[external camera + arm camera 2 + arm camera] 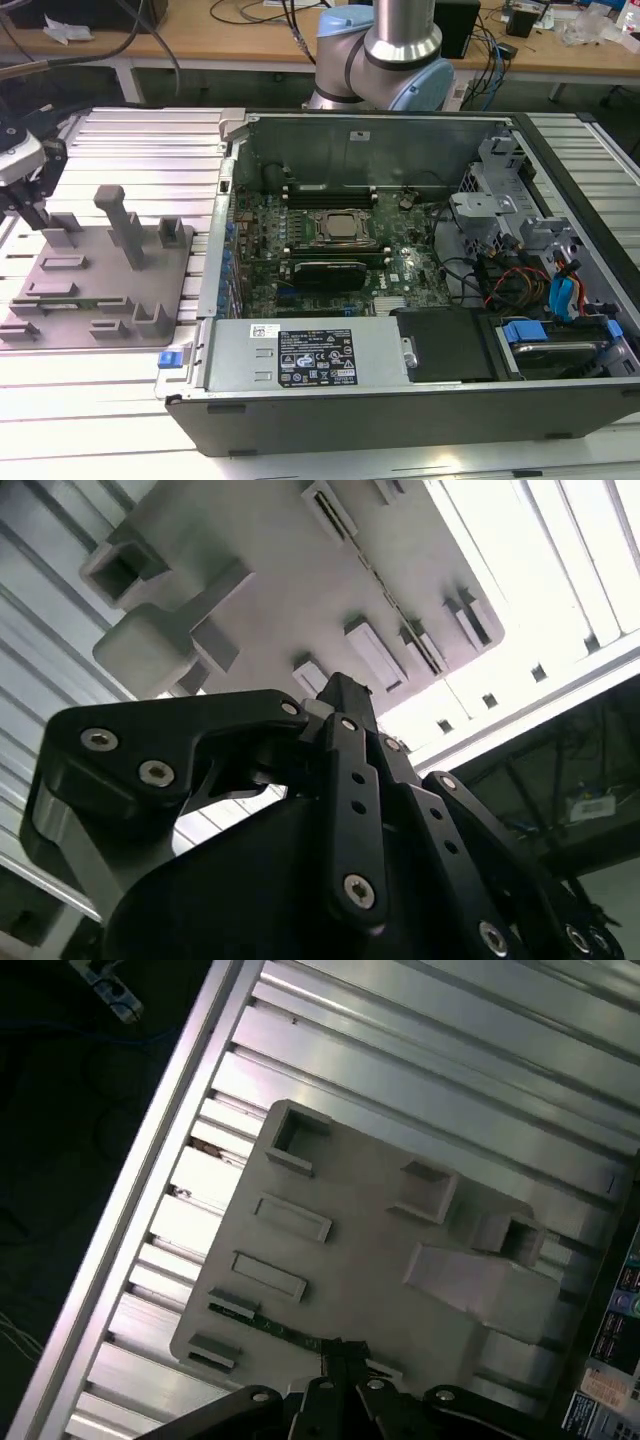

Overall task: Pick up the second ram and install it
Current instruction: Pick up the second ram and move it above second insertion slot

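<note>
Exterior view: the gripper [38, 222] hangs over the 10 o'clock corner of the grey fixture plate [100, 285], which lies on the ribbed worktop [140, 150] at 9 o'clock of the open computer case [400, 400]. The second ram [78, 298] stands on edge in a slot near the plate's 7 o'clock side. In the first wrist view it is a thin green strip [265, 1325] ending just beside the gripper's tips. In both wrist views the jaws look pressed together, gripping nothing.
</note>
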Available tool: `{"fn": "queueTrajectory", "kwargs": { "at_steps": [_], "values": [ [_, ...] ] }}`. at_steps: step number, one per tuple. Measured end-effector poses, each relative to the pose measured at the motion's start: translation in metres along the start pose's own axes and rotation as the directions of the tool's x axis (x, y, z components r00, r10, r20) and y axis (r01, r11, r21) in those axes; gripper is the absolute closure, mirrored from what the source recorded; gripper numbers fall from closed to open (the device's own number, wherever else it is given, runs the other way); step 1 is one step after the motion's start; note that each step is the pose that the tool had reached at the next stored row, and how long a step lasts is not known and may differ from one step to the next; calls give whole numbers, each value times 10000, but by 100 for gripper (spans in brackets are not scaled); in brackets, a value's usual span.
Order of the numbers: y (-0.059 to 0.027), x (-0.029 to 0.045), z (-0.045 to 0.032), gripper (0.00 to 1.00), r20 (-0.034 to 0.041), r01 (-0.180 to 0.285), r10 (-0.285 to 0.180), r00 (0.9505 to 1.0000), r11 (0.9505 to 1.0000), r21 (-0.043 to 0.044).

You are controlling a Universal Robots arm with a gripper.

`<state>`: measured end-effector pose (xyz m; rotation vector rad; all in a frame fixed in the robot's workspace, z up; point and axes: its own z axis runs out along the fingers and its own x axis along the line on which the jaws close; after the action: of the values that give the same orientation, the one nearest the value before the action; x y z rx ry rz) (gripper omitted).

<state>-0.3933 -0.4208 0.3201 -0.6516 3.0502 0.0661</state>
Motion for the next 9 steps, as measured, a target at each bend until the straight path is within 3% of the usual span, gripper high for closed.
{"fn": "queueTrajectory", "kwargs": {
  "at_steps": [1, 4, 6, 7, 9],
  "values": [
    [0, 0, 1, 92, -10, 299, -299, 9996, 9996, -9],
    [0, 0, 1, 92, -44, 1274, -1274, 9918, 9918, -41],
    [0, 0, 2, 92, -65, 1916, -1916, 9814, 9815, -64],
    [0, 0, 2, 92, -76, 2267, -2268, 9739, 9739, -78],
    [0, 0, 2, 92, -88, 2673, -2674, 9635, 9636, -94]
  ]
}}
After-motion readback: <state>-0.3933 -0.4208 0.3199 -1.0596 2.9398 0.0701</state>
